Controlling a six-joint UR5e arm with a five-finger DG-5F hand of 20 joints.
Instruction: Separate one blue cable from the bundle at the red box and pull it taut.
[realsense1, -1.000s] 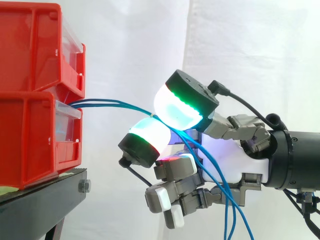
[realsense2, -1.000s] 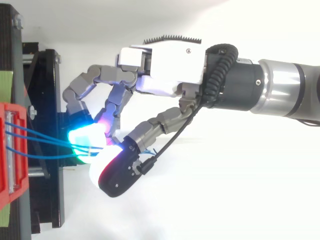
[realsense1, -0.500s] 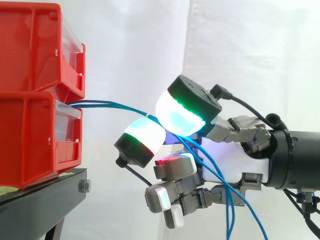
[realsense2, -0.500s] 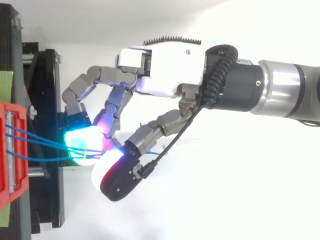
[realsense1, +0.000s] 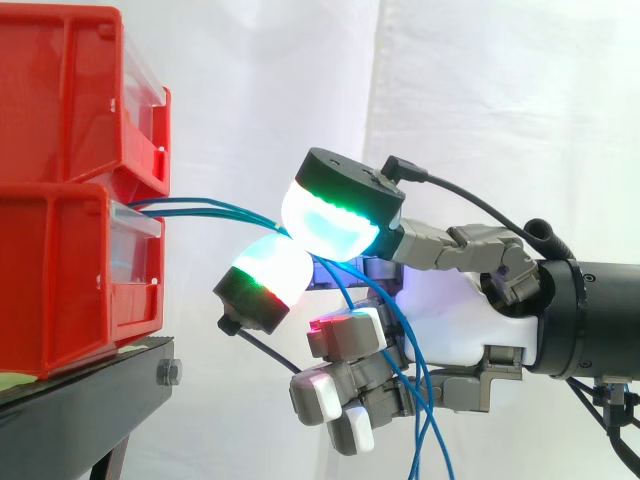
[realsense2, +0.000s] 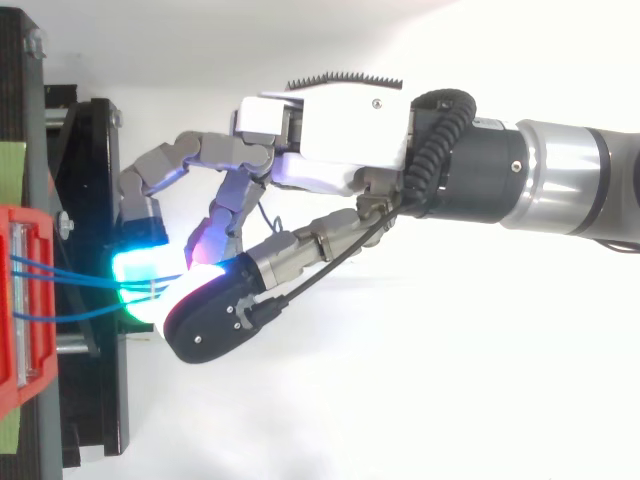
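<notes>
1. A white curtain (realsense1: 480, 100) hangs behind everything and takes up most of the side view.
2. Two red bins (realsense1: 60, 280) are stacked at the left edge of the side view. In the top view they show as a red strip at the lower left.
3. The robot arm (realsense2: 560, 190) reaches in from the right edge of both views and lies about level.
4. A black stand (realsense1: 90, 400) sits under the bins in the lower left corner of the side view.
5. The hand (realsense1: 450, 320) is in the middle of the frame, just right of the bins and not touching them. Two of its pads (realsense1: 330, 215), glowing green and cyan, are closed toward each other with cable pinched between them. The other fingers are curled in below the palm.
6. The blue cables (realsense1: 220, 208) come out of the front of the lower bin at the left. They run right in a shallow arc to the two pads, pass between them, then drop past the palm and off the bottom edge. In the top view they fan out from the red bin (realsense2: 15, 300) and meet at the glowing pads. I cannot tell how many strands are in the pinch.
</notes>
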